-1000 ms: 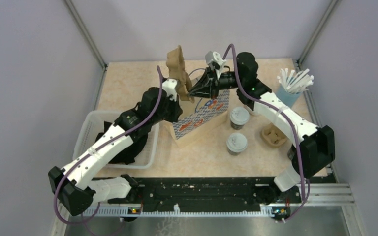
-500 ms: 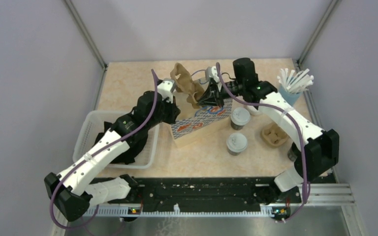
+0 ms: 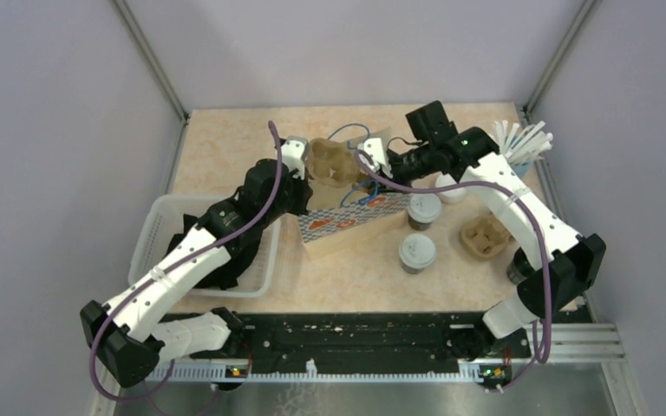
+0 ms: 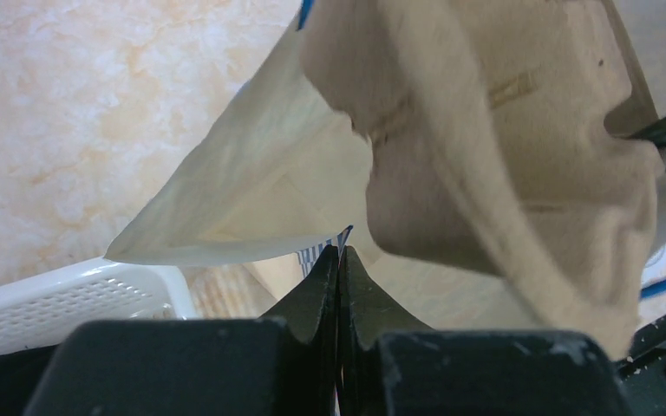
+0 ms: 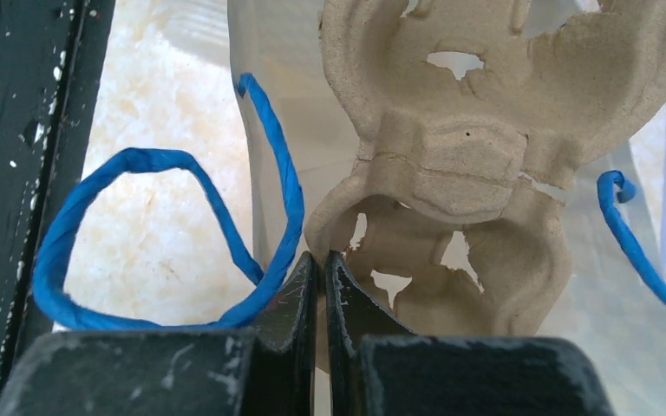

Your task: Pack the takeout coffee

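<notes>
Standing beside the bag [image 3: 347, 224], both cups [image 3: 422, 209] lie near the right tool [image 3: 366, 165].

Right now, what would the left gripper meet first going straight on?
Likely the pulp carrier, just ahead of the left gripper, which pinches the bag rim; depth is unclear.

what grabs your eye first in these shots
The brown pulp carrier is held at the open mouth of the patterned bag, mid-table toward the back. The right gripper pinches the carrier's edge and the left gripper pinches the bag's rim. Two lidded cups stand just right of the bag, not yet packed.
</notes>
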Motion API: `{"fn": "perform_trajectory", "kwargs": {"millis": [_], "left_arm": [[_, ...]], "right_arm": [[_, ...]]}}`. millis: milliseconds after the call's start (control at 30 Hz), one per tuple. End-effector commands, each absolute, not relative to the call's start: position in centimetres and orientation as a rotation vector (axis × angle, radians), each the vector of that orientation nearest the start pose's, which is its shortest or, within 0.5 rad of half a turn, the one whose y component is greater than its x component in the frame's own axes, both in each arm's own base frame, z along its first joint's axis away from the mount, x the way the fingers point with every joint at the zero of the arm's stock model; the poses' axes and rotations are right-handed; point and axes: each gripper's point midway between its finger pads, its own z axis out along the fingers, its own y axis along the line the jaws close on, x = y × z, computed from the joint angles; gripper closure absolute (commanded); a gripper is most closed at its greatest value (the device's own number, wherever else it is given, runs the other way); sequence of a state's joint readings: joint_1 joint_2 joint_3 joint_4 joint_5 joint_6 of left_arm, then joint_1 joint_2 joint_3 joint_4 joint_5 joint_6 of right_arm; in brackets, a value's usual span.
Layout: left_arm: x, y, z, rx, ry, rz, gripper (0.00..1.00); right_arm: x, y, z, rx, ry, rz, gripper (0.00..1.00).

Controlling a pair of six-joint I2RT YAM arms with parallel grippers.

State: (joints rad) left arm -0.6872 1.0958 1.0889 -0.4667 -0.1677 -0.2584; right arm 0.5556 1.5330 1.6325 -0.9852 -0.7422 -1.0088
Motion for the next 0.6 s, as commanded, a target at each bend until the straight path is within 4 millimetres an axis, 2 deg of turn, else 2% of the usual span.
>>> {"fn": "perform_trajectory", "kwargs": {"millis": [0,167,300,567], "left_arm": [[29.5,-19.8,27.5,0.291,1.982,-0.352,0.96],[30.2,-19.1,28.0,0.268,1.967,-0.29,0.96],[30.8,-18.7,28.4,0.253,1.956,-0.251,0.97],[30.3,-18.7,27.6,0.253,1.978,-0.265,0.98]], "right_arm": [[26.5,27.2,27.6,-1.857,1.34,0.609,1.0],[27.3,27.7,27.9,-1.834,1.362,0.59,1.0],[28.0,27.1,27.3,-1.868,1.406,0.516,1.0],[28.0,26.8,27.3,-1.915,1.418,0.409,1.0]]}}
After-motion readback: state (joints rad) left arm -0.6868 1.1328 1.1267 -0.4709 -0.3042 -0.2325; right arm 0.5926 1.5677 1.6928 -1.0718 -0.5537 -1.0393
